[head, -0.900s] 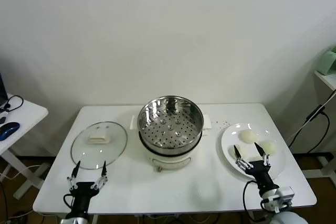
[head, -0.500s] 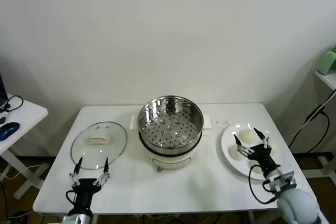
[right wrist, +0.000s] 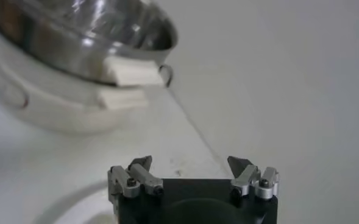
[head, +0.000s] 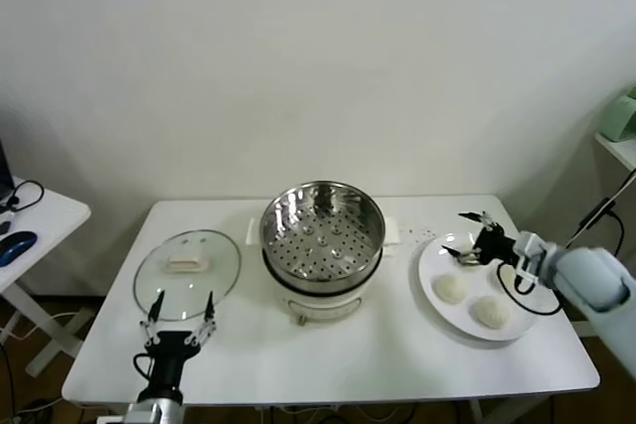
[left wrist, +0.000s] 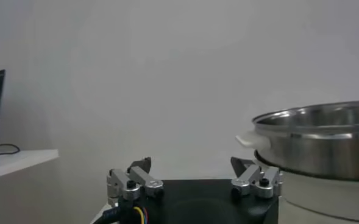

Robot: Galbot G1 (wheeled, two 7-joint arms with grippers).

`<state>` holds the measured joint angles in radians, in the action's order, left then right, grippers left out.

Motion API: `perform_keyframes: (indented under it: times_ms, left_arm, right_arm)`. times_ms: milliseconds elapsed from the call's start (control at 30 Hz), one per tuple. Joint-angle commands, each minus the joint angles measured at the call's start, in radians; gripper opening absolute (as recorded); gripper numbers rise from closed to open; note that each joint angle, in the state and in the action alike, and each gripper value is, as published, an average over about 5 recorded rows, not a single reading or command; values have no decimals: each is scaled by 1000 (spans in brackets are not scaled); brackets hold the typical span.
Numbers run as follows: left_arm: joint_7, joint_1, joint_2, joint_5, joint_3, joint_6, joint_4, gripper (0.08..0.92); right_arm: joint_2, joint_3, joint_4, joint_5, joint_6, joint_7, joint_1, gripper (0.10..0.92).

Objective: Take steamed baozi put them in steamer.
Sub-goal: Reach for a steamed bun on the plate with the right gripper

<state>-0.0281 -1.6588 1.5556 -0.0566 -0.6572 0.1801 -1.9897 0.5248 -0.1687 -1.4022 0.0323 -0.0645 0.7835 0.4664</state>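
- Centrally on the matte white table [head: 328,359] stands the steamer [head: 322,235], a round shiny steel pot with a perforated insert, set on a white base with a small knob at the front
- Its holed floor shows bare metal, with no bun lying on it
- To the robot's left of the pot lies a round glass lid [head: 188,273], flat on the table, with a pale block-shaped handle at its middle
- To the robot's right sits a flat, glossy white plate [head: 434,307] holding four smooth, cream-white steamed baozi [head: 450,288], rounded and matte, lying apart from each other
- Two of them are partly hidden behind the right gripper and its arm
- The right gripper [head: 469,234] hangs over the far edge of the plate, its thin metal fingers spread wide and holding nothing; the right wrist view shows the same wide gap, with the steel pot and its white side handle beyond
- The left gripper [head: 183,310] is near the front edge of the table, just in front of the glass lid, fingers spread and empty
- A separate white side table [head: 45,211] stands off to the robot's left
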Motion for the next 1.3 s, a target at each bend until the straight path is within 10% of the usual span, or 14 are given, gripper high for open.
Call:
perform_keyframes:
  times_ms: [33,467,1300]
  left_arm:
    - [5,12,-6,-6,7,-35,0,823]
    - [14,13,-10,1,-5,-64,-9,823]
    - [27,12,-20,1,-25,-90,-24,823]
  right_arm:
    - [11,-576,331,-315,200,303,-610,823]
    - [328,-693,608,-409,263,322,-641,823]
    - [421,-564,721,-494,263,322,-494,823]
